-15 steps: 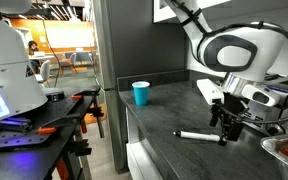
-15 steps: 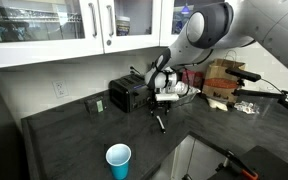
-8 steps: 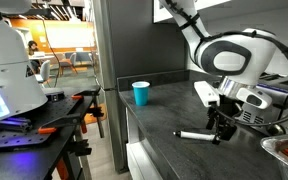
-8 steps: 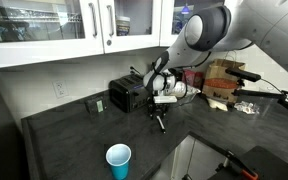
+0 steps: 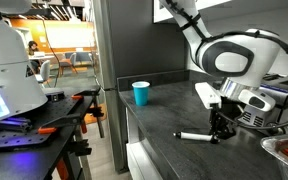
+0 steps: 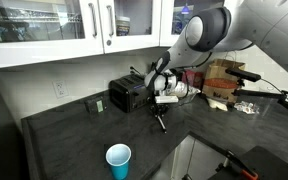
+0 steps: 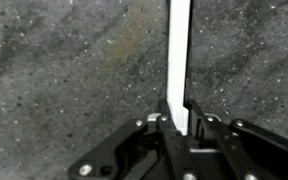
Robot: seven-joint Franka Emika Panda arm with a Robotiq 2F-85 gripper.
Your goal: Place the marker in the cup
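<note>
The marker (image 5: 194, 135) lies flat on the dark counter, a slim white stick with black ends. My gripper (image 5: 218, 136) is down at its right end, fingers pointing at the counter. In the wrist view the white barrel (image 7: 178, 60) runs up from between the jaws, which are closing on both its sides; my gripper (image 7: 181, 118) is not yet shut on the marker. In an exterior view the gripper (image 6: 160, 122) stands low over the counter in front of the toaster. The cyan cup (image 5: 141, 93) stands upright near the counter's far left corner, well away from the gripper; its other view (image 6: 118, 160) shows it near the front edge.
A chrome toaster (image 6: 126, 95) sits against the wall behind the gripper. A metal tray (image 5: 286, 150) lies at the counter's right end. The counter edge (image 5: 134, 125) drops off left of the marker, with a workbench (image 5: 34, 125) beyond.
The jaws are closing from wide open onto the marker's barrel. The gripper came down slightly to the counter. The marker and cup have not moved.
</note>
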